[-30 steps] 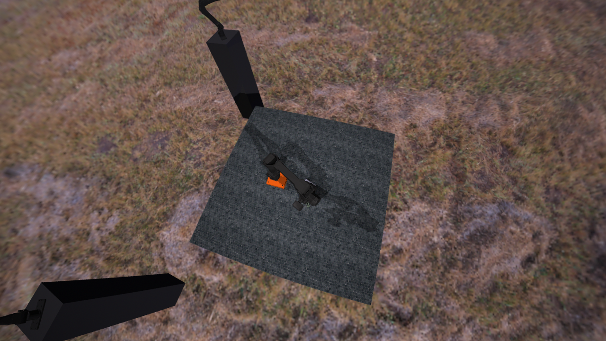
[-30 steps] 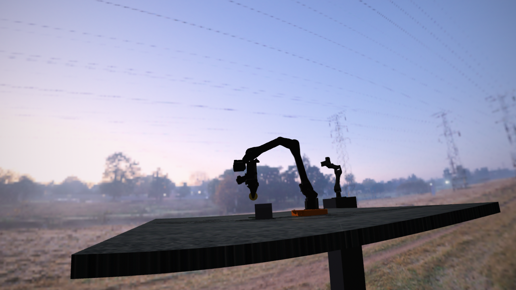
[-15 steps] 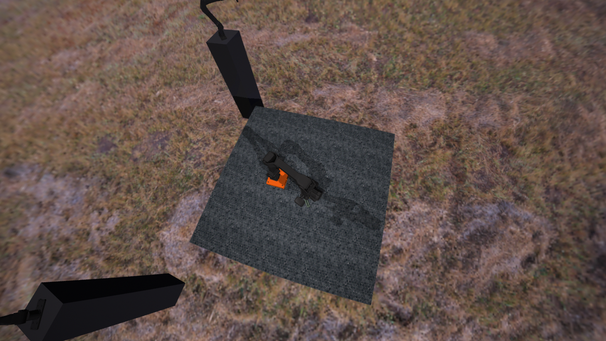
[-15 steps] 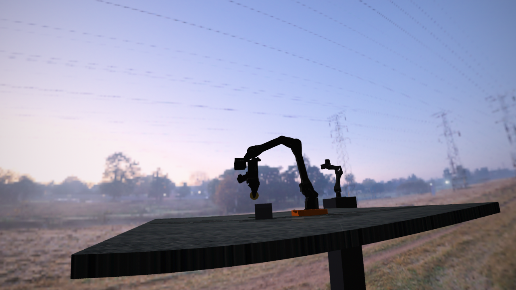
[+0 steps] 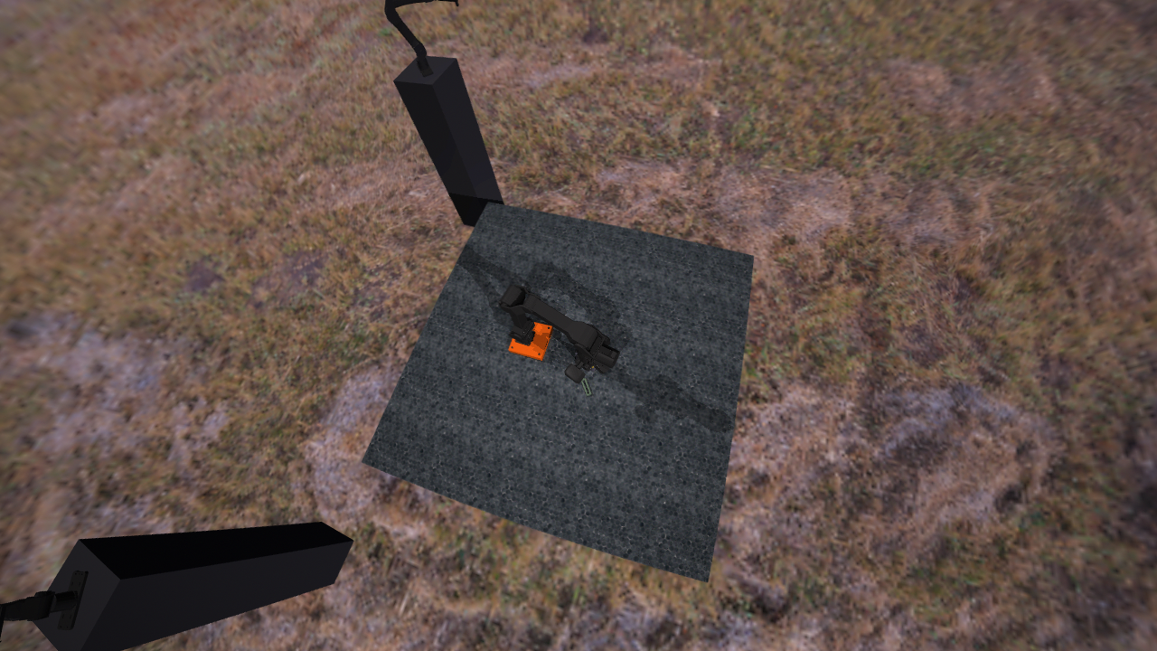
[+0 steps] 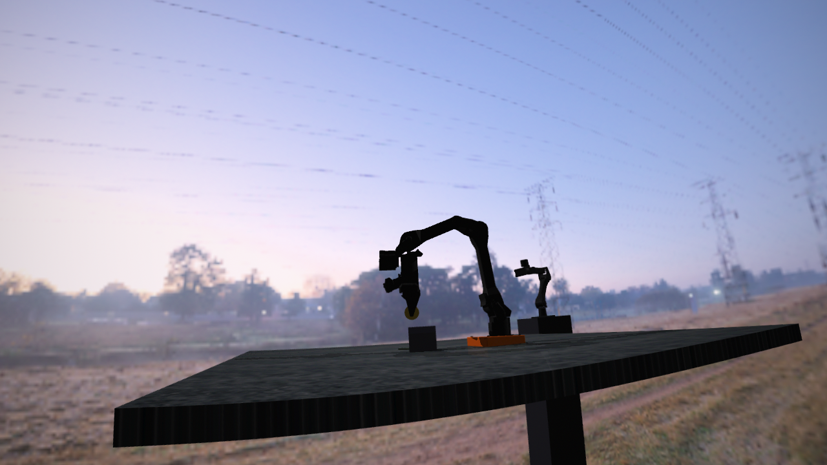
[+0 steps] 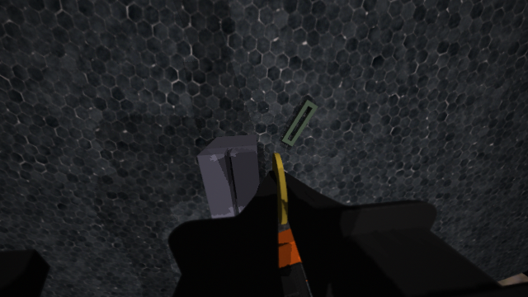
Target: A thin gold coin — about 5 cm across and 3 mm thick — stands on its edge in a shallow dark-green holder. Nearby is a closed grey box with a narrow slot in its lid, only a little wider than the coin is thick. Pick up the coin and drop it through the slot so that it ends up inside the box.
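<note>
In the wrist view the fingers are clenched on the gold coin (image 7: 280,183), which sits edge-on at the middle of the frame, its rim sticking out past the dark tips. Just left of the coin stands the grey box (image 7: 228,177), its slot a dark line down the lid. The green holder (image 7: 299,124) lies on the desk (image 7: 124,103) up and right of the coin. In the exterior view the coin (image 6: 411,313) hangs above the box (image 6: 422,338), slightly left of it.
</note>
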Controlling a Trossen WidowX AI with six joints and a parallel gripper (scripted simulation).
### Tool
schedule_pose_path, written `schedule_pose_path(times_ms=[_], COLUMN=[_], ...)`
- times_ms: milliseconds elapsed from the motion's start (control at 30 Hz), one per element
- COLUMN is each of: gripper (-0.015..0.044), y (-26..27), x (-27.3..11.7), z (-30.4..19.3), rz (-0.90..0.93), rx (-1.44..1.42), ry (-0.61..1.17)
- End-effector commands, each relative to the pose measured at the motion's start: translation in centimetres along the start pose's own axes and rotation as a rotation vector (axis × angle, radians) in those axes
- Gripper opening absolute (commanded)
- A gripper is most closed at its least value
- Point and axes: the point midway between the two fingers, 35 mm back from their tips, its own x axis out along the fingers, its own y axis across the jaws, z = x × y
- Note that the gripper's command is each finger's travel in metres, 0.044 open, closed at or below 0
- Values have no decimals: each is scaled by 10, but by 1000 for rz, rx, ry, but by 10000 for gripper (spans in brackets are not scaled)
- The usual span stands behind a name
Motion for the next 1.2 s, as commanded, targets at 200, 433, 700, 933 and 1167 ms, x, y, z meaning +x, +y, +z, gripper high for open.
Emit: schedule_pose_path(times_ms=[200, 433, 700, 933, 1167], gripper=[0, 0, 0, 0, 0], y=[25, 39, 42, 41, 43], x=[2, 3, 1, 1, 3], z=[-16, -27, -28, -27, -30], rz=[8, 9, 6, 6, 6], rx=[2, 2, -1, -2, -1], ry=[10, 11, 5, 3, 3])
